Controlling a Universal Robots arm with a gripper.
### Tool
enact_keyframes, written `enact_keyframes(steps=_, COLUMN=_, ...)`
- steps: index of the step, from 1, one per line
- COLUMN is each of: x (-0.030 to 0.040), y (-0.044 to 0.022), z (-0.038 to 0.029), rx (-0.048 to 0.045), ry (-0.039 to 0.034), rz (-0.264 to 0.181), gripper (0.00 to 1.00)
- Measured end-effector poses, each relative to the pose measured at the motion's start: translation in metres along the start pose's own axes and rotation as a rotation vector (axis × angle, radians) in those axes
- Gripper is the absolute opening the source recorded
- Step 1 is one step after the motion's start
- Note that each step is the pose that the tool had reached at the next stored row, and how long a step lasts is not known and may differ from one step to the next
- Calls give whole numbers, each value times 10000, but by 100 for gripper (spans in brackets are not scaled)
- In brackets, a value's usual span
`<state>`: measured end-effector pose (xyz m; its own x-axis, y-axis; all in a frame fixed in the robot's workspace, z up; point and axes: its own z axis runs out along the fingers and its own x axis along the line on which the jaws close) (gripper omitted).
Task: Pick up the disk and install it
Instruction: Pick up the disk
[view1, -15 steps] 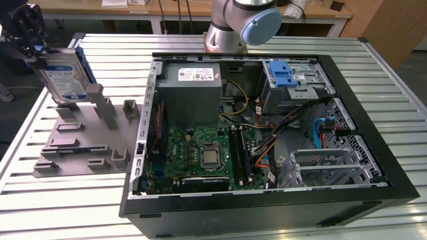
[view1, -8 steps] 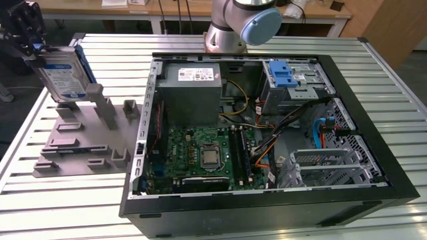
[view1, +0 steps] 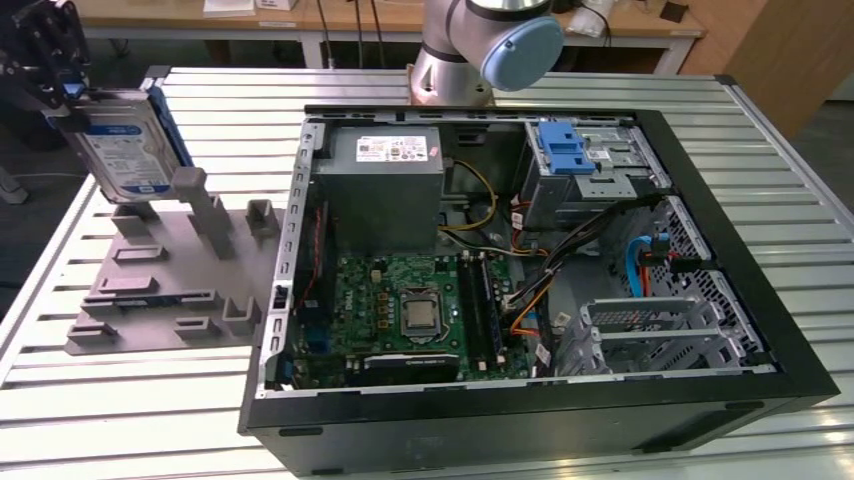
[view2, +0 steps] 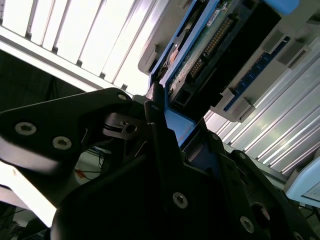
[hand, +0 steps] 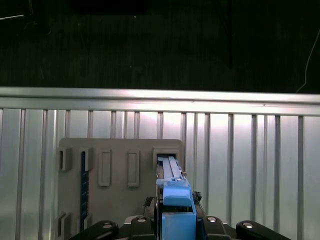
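exterior view: the disk (view1: 127, 150) is held upright, label showing, by the pincer (view1: 60, 85), which is clamped on its upper end, at the exterior view's left. it is over the grey holder plate (view1: 174, 275) on the slatted desk (view1: 134, 420), beside the open computer case (view1: 534, 430).
second wrist view: the disk (view2: 210, 45), blue-railed, is gripped between black fingers (view2: 160, 135).
first wrist view: the disk (hand: 175, 200) is seen edge-on above the holder plate (hand: 120, 210).

Computer case (view1: 534, 432) (open); grey fixture plate (view1: 187, 272)
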<state>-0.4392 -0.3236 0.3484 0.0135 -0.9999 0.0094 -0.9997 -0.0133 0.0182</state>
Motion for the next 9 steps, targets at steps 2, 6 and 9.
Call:
enact_keyframes(steps=2, x=-3, y=0, z=-13, rx=1, ry=0, rz=0, gripper=36)
enact_keyframes(steps=6, x=-5, y=1, z=-44, rx=4, ry=-1, rz=0, gripper=36)
enact_keyframes(steps=9, x=-5, y=1, z=-61, rx=3, ry=-2, rz=0, gripper=36)
